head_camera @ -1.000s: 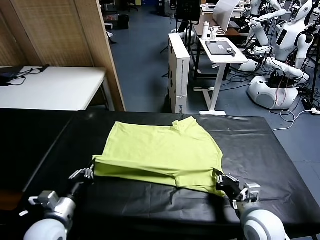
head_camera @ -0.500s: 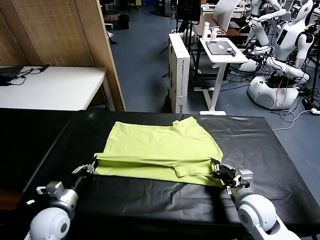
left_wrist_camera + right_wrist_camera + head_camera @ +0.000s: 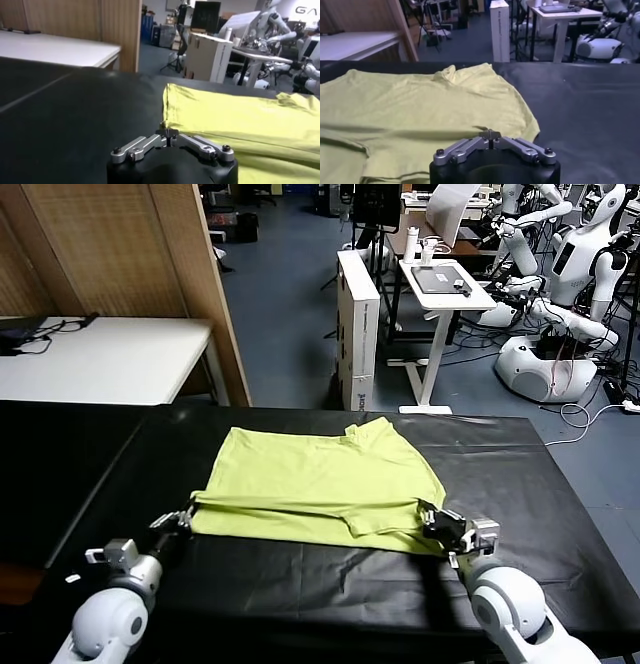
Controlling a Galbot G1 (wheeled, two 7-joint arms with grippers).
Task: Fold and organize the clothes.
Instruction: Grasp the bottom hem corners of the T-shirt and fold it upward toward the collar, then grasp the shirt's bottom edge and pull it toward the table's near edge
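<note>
On the black table (image 3: 520, 474) we find the lime T-shirt (image 3: 320, 484) folded. Our left gripper (image 3: 183, 518) pinches its near left corner; right gripper (image 3: 432, 521) grip undeterminable. All three views show the collar (image 3: 447, 73).

Left tool (image 3: 183, 520) closed, low, forward; right tool (image 3: 432, 519) likewise.
</note>
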